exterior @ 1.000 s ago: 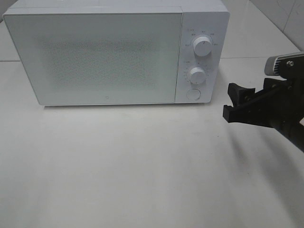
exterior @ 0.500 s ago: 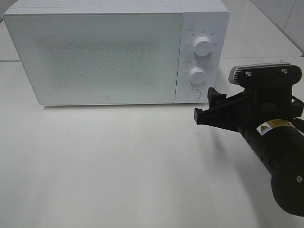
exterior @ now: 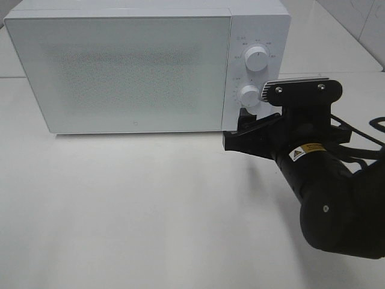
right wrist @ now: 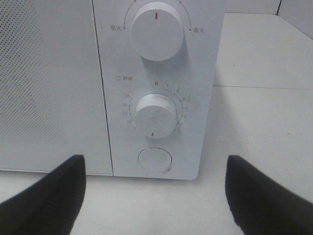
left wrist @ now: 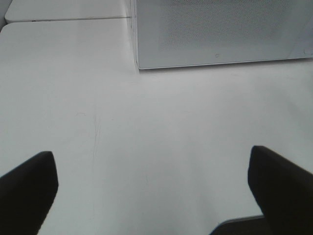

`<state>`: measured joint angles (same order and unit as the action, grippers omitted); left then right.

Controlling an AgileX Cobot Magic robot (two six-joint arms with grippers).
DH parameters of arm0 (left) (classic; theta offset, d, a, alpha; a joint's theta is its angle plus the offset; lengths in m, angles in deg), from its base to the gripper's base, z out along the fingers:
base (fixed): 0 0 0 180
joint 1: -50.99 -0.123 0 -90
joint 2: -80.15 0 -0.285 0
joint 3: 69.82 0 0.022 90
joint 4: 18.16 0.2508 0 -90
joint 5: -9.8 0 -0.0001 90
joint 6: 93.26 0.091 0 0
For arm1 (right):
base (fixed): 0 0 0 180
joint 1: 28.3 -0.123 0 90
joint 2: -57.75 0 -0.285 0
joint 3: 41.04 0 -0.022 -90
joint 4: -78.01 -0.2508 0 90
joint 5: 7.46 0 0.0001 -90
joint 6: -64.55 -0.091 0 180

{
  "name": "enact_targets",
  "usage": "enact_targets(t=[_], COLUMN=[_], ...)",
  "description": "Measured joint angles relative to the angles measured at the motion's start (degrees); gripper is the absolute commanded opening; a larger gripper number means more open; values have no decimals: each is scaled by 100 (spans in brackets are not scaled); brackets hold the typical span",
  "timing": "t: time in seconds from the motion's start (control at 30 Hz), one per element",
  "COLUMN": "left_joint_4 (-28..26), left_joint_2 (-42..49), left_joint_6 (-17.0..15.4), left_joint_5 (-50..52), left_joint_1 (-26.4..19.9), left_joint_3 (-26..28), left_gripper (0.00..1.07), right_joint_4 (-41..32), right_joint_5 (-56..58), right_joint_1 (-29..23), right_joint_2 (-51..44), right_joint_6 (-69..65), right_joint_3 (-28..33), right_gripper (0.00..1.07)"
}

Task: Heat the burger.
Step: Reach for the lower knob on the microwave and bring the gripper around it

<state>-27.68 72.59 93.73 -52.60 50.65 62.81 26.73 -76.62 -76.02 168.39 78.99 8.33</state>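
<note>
Burger: not in view; whether it sits behind the shut microwave (exterior: 120,66) door cannot be told. Probably light, soft, layered, prone to shearing; best cradled low at the sides. Right end effector (right wrist: 154,196) spread facing round button (right wrist: 155,159); left end effector (left wrist: 154,186) spread above worktop (left wrist: 146,122).

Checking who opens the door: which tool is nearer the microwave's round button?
Right. The right tool hovers open directly in front of the round button. The left tool hangs over the table, facing the microwave's opposite, door-side corner, well away from it.
</note>
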Motion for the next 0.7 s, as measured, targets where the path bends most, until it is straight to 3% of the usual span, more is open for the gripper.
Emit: enact_targets(t=[0.4,0.7], left_joint_4=[0,0], left_joint_2=[0,0], left_joint_6=[0,0], left_joint_5=[0,0], left_joint_1=[0,0], left_joint_3=[0,0], left_gripper=[98,98], right_joint_4=[-11,309], right_joint_5=[0,46], right_joint_1=[23,470], right_joint_2=[544,653], right_joint_6=[0,0], right_joint_3=[-498,-808], right_gripper=[76,76])
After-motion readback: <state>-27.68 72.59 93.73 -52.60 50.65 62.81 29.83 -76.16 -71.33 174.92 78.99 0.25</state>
